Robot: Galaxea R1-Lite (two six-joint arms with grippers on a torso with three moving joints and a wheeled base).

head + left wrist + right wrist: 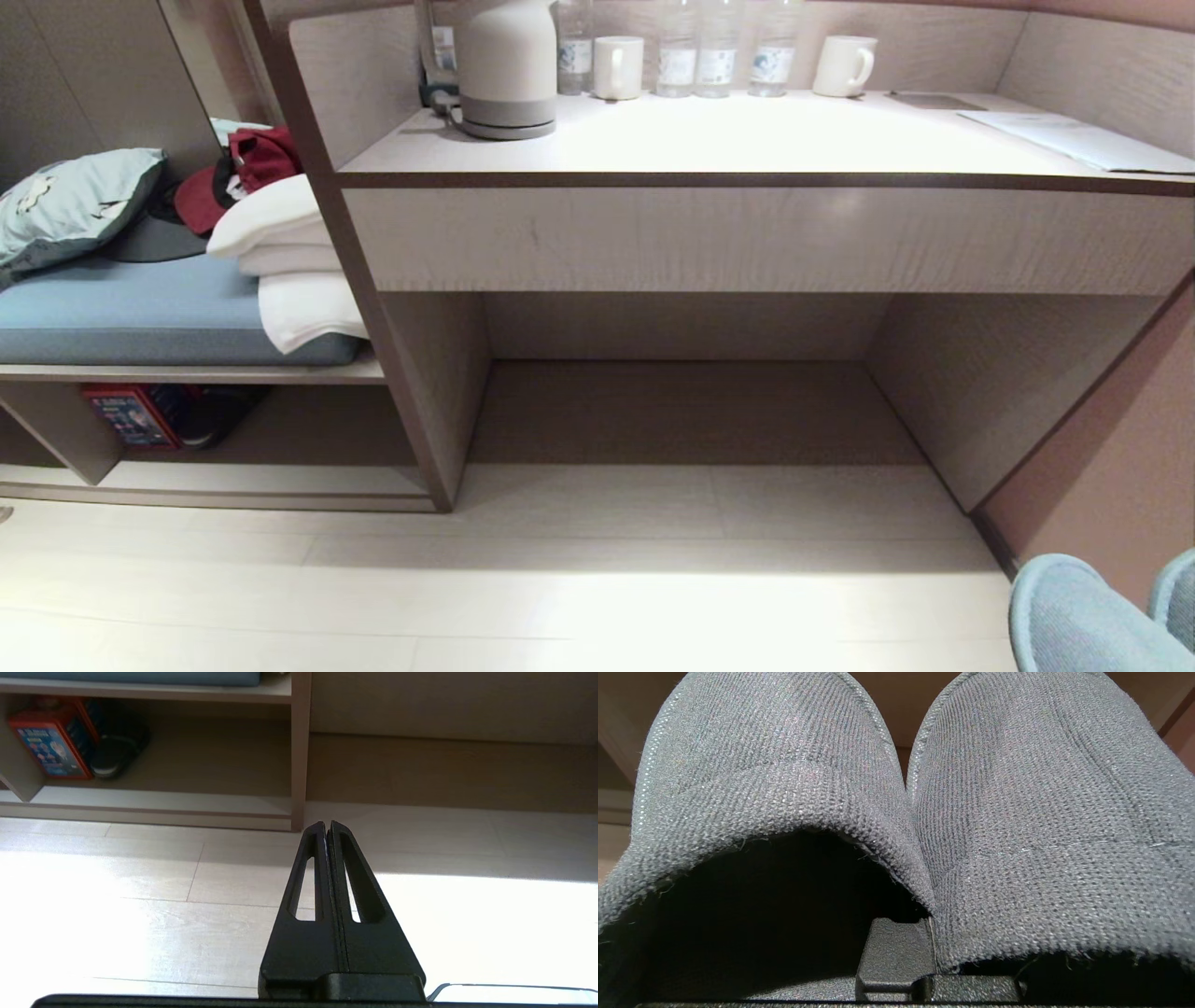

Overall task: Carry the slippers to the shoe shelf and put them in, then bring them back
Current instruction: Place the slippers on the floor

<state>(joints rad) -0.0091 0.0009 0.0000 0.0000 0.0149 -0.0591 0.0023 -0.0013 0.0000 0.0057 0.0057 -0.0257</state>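
The two slippers (1031, 812) fill the right wrist view side by side, toes pointing away, light blue-grey knit bands uppermost. My right gripper (922, 933) is shut on the slippers where their inner edges meet; only one black finger (892, 956) shows inside the left slipper's opening. The shoe shelf (271, 478) is the low cubby under the blue bench at the left, also seen in the left wrist view as the shoe shelf (163, 805). My left gripper (327, 826) hangs low over the pale floor, shut and empty. Neither arm shows in the head view.
A red box (131, 415) and a dark shoe (119, 746) sit at the shelf's left end. Straight ahead is a desk kneehole (691, 411) under a counter with a kettle (504, 65), mugs and bottles. A blue chair (1092, 621) stands at the lower right.
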